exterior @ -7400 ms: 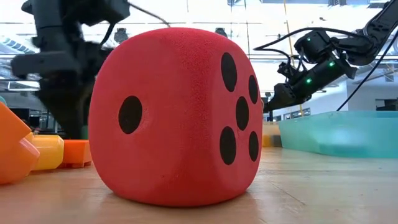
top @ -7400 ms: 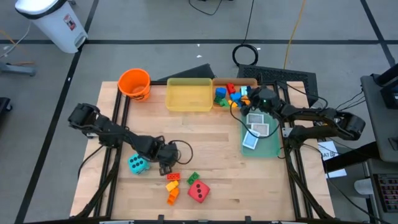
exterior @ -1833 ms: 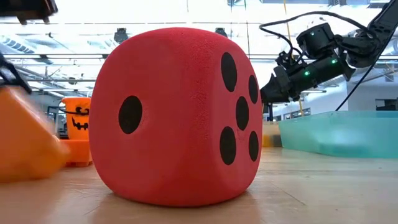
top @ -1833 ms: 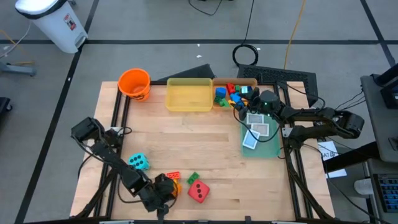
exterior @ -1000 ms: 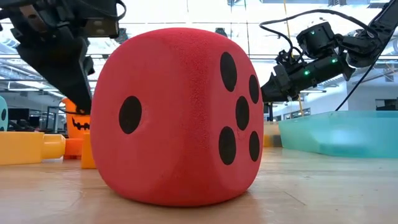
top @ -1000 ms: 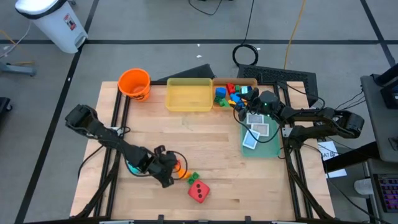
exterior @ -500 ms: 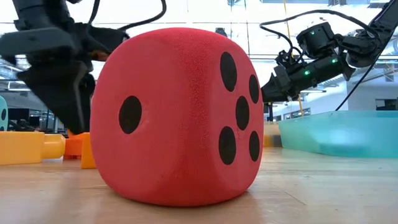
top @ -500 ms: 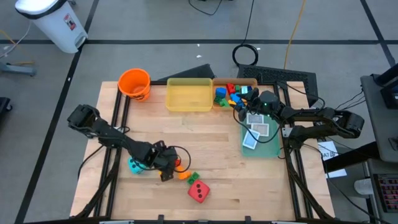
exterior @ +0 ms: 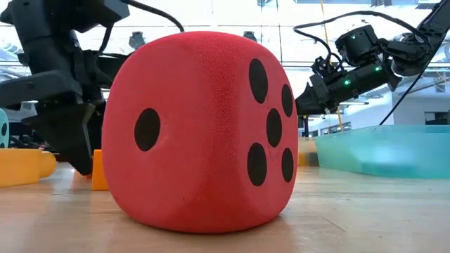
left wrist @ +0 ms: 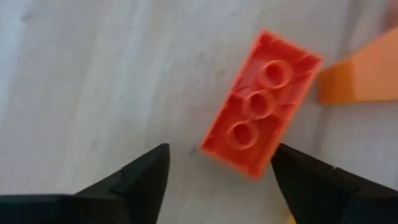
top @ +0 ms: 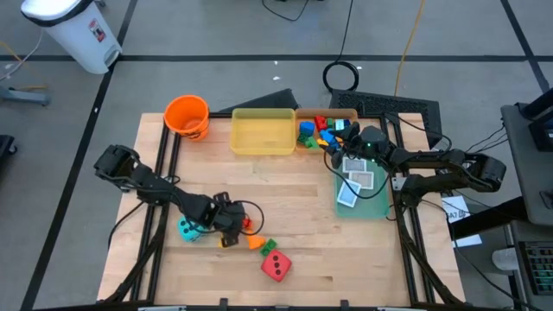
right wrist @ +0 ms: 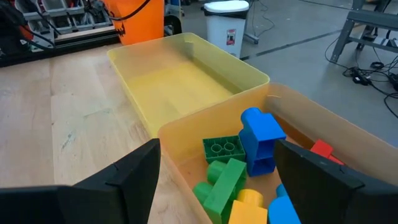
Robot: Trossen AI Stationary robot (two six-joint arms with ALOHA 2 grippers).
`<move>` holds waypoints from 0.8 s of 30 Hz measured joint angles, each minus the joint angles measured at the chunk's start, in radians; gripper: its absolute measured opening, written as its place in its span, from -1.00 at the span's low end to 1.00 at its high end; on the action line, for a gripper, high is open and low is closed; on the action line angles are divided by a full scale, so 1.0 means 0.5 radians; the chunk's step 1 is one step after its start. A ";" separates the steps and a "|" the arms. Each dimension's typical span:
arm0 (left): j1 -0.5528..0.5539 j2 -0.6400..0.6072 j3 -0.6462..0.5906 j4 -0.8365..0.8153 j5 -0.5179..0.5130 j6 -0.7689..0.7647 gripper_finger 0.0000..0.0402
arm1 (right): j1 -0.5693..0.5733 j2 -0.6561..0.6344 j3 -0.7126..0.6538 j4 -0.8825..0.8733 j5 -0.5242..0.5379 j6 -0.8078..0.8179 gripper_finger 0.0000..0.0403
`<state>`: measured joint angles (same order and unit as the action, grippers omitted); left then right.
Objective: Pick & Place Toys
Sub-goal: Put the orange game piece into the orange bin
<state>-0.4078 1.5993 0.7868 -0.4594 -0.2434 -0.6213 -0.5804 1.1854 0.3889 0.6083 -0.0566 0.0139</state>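
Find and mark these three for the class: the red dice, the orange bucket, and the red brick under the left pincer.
red dice (exterior: 200,130), low view, middle of its front face.
orange bucket (top: 187,115), high view, inside its open mouth.
red brick (left wrist: 261,106), left wrist view, its studded top.

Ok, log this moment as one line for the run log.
left gripper: open over red brick on table | right gripper: open, above orange tray of bricks | red die: on table

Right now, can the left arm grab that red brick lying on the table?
Probably yes. The left gripper hangs over the red brick with its fingers open, and the bare wooden table lies beneath. Only the orange brick sits close beside it.
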 joint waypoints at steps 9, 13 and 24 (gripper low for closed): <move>0.016 0.000 -0.092 0.402 0.056 0.447 0.02 | 0.000 0.001 0.000 -0.022 -0.001 0.000 0.40; 0.016 0.000 -0.133 0.404 0.059 0.487 -0.10 | 0.000 0.000 0.000 -0.022 0.000 -0.015 0.40; 0.062 -0.022 -0.135 0.448 -0.320 0.419 -0.29 | 0.000 0.000 0.000 0.015 -0.004 0.001 0.40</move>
<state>-0.3767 1.5883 0.7194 -0.2355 -0.4033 -0.4116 -0.5804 1.1855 0.3889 0.6156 -0.0584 0.0143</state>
